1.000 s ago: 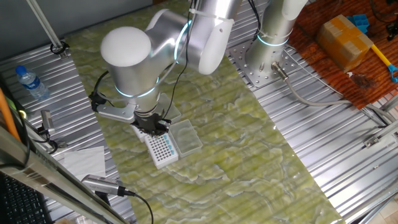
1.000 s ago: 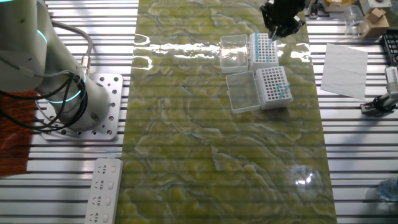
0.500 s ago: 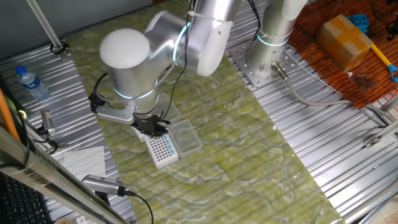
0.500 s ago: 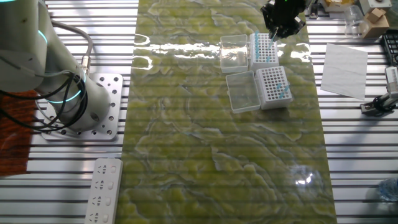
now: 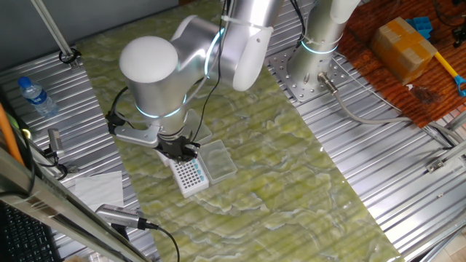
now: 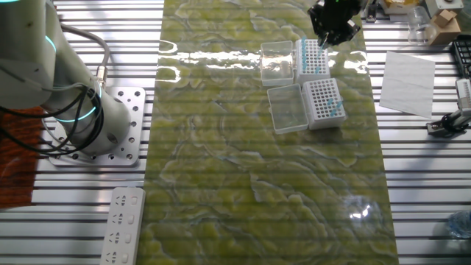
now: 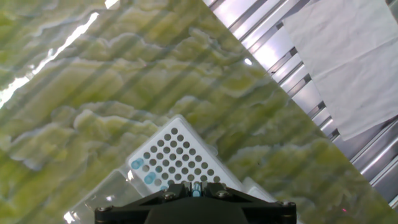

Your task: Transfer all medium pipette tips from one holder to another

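**Over the tip racks, the gripper hangs with a tip between its fingers**

At the far edge of the green marbled mat (image 6: 257,169), the arm (image 5: 156,73) folds down from its base, its big white elbow joint bulging above the work and the wrist pointing straight down. The gripper (image 6: 333,29) sits low over the farther holder (image 6: 312,57), mostly empty but for a line of medium pipette tips (image 6: 315,60) along one edge and a couple more, which show as light-blue dots. Just beside it, nearer the camera in the other fixed view, stands the second holder (image 6: 324,101), mostly dark bare holes with a few blue tops along one edge. Each holder has its clear lid (image 6: 287,109) lying open beside it.

In the hand view the black gripper body fills the bottom edge, and a single blue-topped tip (image 7: 196,188) sits pinched in the narrow gap between the nearly closed fingers. Below it lies the farther holder (image 7: 177,155) with a few blue tops at its left edge. A white sheet of paper (image 7: 348,56) lies on the ribbed metal table (image 7: 298,68) beyond the mat.

Compared with the frames a second and half a second ago, little differs: the elbow has shifted slightly to the right in one fixed view, while the gripper stays over the same holder and both holders keep their places.
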You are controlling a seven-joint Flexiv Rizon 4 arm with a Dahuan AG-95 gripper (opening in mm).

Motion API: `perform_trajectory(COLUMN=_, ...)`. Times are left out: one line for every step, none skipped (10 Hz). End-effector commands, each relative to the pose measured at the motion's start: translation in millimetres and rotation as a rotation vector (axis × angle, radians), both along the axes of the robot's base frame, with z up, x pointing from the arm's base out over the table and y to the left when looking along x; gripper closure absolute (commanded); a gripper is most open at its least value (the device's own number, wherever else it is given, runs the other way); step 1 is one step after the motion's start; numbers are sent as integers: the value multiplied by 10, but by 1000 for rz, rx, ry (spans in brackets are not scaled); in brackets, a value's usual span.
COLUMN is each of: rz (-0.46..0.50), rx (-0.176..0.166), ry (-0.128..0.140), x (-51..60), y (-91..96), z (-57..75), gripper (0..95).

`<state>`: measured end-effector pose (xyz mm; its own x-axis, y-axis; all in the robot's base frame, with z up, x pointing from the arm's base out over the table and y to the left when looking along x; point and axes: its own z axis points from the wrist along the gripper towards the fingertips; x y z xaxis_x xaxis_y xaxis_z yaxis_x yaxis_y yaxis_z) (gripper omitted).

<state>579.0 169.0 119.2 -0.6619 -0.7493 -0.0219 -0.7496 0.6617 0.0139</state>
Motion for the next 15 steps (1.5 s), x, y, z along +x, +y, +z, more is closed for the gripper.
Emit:
perform_trajectory(rz=13, rx=0, ry=-10, x=4, y=-7, z=-31, gripper=950)
perform_trajectory(rz=29, rx=0, ry=-11, x=11, y=-18, z=-64, gripper=950)
perform_trajectory(rz=35, rx=-1, ry=-11, x=12, y=-22, z=-75, gripper=950)
perform_trajectory(rz=53, rx=-2, ry=-12, x=8, y=-37, z=-103, gripper=570)
perform_trajectory(rz=63, rx=-12, ry=-15, x=-4, y=-51, z=-111, gripper=570)
perform_trajectory(rz=69, rx=-11, ry=-17, x=-15, y=-72, z=-117, gripper=570)
perform_trajectory(rz=76, rx=-12, ry=-19, x=-21, y=-87, z=-118, gripper=570)
perform_trajectory(rz=96, rx=-18, ry=-19, x=-23, y=-133, z=-109, gripper=570)
perform_trajectory(rz=96, rx=-18, ry=-19, x=-23, y=-133, z=-109, gripper=570)
perform_trajectory(rz=181, rx=-24, ry=-21, x=17, y=-438, z=-105, gripper=570)
perform_trajectory(rz=181, rx=-24, ry=-21, x=17, y=-438, z=-105, gripper=570)
perform_trajectory(rz=211, rx=-23, ry=-25, x=35, y=-608, z=-137, gripper=570)
perform_trajectory(rz=229, rx=-29, ry=-28, x=48, y=-754, z=-162, gripper=570)
perform_trajectory(rz=228, rx=-36, ry=-27, x=60, y=-807, z=-162, gripper=570)
perform_trajectory(rz=243, rx=-54, ry=-26, x=109, y=-917, z=-178, gripper=570)
